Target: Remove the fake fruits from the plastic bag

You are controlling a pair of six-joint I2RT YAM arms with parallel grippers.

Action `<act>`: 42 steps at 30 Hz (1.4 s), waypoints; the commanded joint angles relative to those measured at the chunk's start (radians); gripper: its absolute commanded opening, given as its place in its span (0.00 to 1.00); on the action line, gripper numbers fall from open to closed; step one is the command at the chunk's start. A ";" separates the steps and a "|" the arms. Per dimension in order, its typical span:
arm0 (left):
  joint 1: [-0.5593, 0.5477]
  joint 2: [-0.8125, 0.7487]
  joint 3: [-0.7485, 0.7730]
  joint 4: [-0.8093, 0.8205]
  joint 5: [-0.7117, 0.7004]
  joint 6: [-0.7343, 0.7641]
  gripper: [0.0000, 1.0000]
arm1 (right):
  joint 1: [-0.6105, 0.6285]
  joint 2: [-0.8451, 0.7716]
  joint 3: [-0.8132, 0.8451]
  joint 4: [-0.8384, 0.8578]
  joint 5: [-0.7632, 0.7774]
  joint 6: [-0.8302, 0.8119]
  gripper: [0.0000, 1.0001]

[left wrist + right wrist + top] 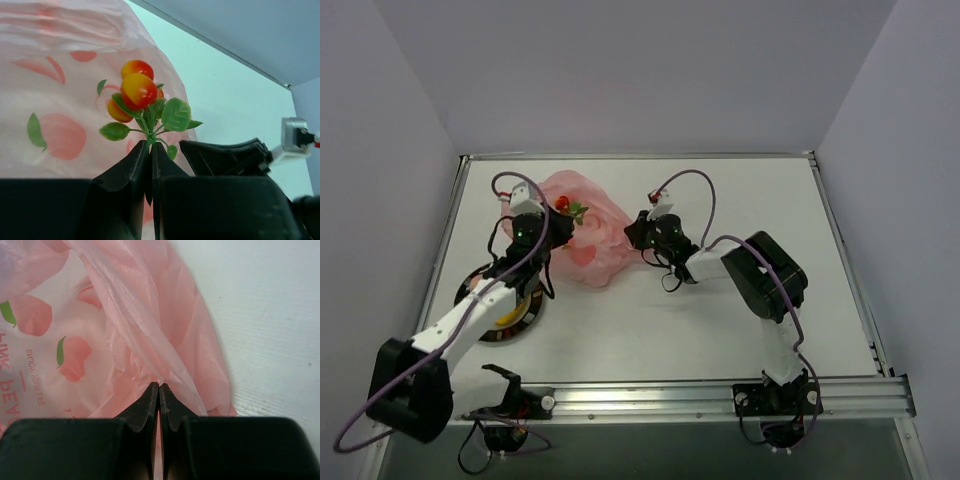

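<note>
Left pincer (pixel 151 150): clamped on the thin green stem of a fruit sprig (pixel 136 92). Red-yellow fruits and leaves stand above my tips, in front of the plastic bag (pixel 55 100), not under its film.
Right pincer (pixel 159 387): closed on a fold of film at the bag's right edge.
Step, as I judge it: carry the sprig to the dark plate (pixel 468 290).
Stem is slender, so grip firmly. Lift straight up before swinging left, so the leaves don't snag the film
</note>
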 commanded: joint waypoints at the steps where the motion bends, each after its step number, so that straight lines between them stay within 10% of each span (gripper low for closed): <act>1: -0.012 -0.195 -0.031 -0.153 -0.057 0.015 0.02 | -0.015 -0.065 0.027 0.034 0.026 0.003 0.00; 12: -0.012 -0.671 -0.114 -0.870 -0.364 -0.088 0.02 | -0.037 -0.088 -0.001 0.063 -0.007 0.018 0.00; 35: 0.071 -0.159 -0.058 -0.613 -0.577 -0.097 0.02 | -0.040 -0.065 0.022 0.042 -0.048 0.024 0.00; 42: 0.068 -0.169 -0.058 -0.637 -0.586 -0.103 0.71 | -0.040 -0.067 0.038 0.011 -0.045 0.014 0.00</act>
